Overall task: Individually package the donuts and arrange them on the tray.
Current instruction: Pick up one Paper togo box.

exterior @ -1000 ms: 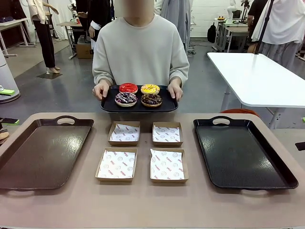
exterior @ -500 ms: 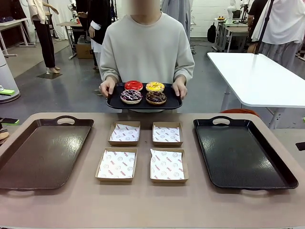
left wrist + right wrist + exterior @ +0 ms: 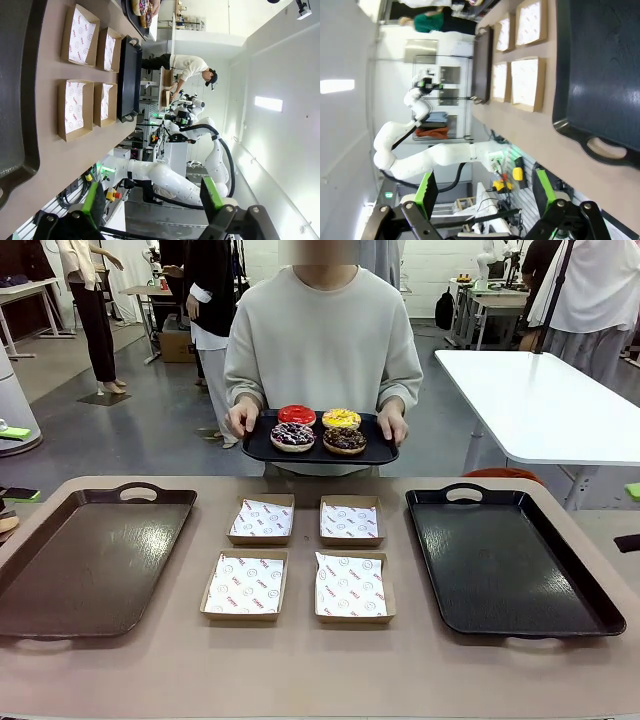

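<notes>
Front view has the donuts (image 3: 344, 439) on a small tray (image 3: 258, 446) a person (image 3: 322, 330) holds, far beyond our jaws; left gripper (image 3: 152, 195) and right gripper (image 3: 485, 187) both gape apart.

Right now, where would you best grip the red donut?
Take the red donut from above, probably across one side of its ring, a finger in the hole. It lies flat on the held tray, yellow donut and purple donut crowding its sides.

Grey floor (image 3: 150, 430) beyond the brown tabletop (image 3: 300, 670); a white table (image 3: 540, 400) stands far right, a smaller table (image 3: 25, 290) far left
</notes>
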### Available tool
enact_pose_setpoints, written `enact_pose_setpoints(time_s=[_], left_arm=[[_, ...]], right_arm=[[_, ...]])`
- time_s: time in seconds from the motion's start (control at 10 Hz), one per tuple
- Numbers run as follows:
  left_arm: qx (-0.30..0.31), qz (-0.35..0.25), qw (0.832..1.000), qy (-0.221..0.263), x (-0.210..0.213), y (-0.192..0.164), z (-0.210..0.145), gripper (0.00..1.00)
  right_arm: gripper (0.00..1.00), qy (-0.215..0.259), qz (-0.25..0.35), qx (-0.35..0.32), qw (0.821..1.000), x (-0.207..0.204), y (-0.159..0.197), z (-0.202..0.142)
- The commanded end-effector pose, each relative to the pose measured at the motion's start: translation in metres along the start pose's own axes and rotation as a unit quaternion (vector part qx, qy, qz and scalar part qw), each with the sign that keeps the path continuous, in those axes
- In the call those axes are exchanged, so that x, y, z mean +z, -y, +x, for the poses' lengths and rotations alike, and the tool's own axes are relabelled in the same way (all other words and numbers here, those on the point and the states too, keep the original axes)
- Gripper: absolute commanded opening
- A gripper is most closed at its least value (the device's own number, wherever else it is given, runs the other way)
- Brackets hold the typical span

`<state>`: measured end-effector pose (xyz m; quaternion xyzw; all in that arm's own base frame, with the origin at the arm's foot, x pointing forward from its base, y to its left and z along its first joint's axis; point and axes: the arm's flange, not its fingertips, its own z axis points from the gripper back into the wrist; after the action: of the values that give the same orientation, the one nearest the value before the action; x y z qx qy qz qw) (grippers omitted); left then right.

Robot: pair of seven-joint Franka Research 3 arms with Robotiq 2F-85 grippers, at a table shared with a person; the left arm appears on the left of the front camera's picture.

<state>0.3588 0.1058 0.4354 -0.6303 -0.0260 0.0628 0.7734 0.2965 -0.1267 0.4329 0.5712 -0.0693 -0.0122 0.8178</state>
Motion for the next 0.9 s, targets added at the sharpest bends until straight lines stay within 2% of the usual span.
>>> enact_pose_setpoints(time_s=[0.0, 0.2, 0.4, 0.6, 0.8], left_arm=[[0.0, -0.006, 1.0, 0.001, 0.001, 0.001, -0.001, 1.0], [0.0, -0.006, 1.0, 0.001, 0.001, 0.001, -0.001, 1.0], [0.0, -0.006, 1.0, 0.001, 0.001, 0.001, -0.001, 1.0], [0.0, -0.006, 1.0, 0.001, 0.001, 0.001, -0.001, 1.0], [0.0, -0.006, 1.0, 0.001, 0.001, 0.001, -0.001, 1.0]], right_arm=[[1.0, -0.007, -0.101, -0.018, 0.995, -0.044, -0.068, 0.045], [1.0, -0.009, -0.205, -0.027, 0.978, -0.093, -0.13, 0.095], [1.0, 0.017, -0.301, -0.031, 0.953, -0.157, -0.17, 0.15], [1.0, 0.027, -0.377, -0.037, 0.925, -0.217, -0.168, 0.193], [1.0, 0.025, -0.438, -0.034, 0.898, -0.271, -0.145, 0.221]])
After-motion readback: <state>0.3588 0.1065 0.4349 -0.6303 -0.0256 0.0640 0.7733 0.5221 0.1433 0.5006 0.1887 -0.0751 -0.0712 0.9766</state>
